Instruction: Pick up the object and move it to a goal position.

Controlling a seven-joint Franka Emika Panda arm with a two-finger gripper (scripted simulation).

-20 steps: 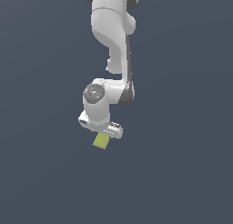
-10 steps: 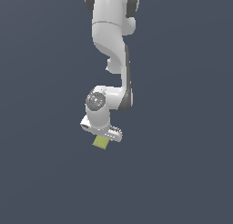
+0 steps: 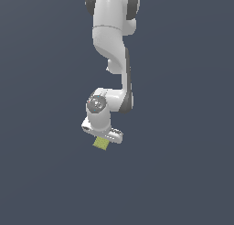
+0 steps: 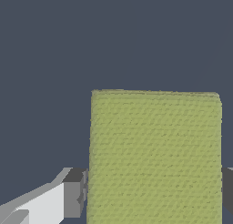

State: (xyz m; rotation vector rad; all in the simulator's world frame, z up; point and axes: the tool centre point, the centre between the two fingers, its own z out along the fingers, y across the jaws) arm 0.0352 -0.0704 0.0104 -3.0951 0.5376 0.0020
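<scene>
The object [image 3: 100, 144] is a small flat yellow-green block lying on the dark floor, just under the white hand of the arm. In the wrist view the object [image 4: 154, 155] fills the space between the two fingers, and its ridged top faces the camera. My gripper [image 3: 102, 139] is straight above it, pointing down. In the wrist view the gripper [image 4: 152, 193] has one dark pad [image 4: 75, 193] against one side of the block and the other pad [image 4: 227, 189] against the opposite side. The jaws look shut on the block.
The plain dark grey floor [image 3: 183, 174] spreads all around the block. The white arm [image 3: 112, 45] rises from the hand to the upper edge of the exterior view. No goal marker shows in either view.
The hand has come down a little onto the block and shifted slightly. The block has stayed in the same place on the floor.
</scene>
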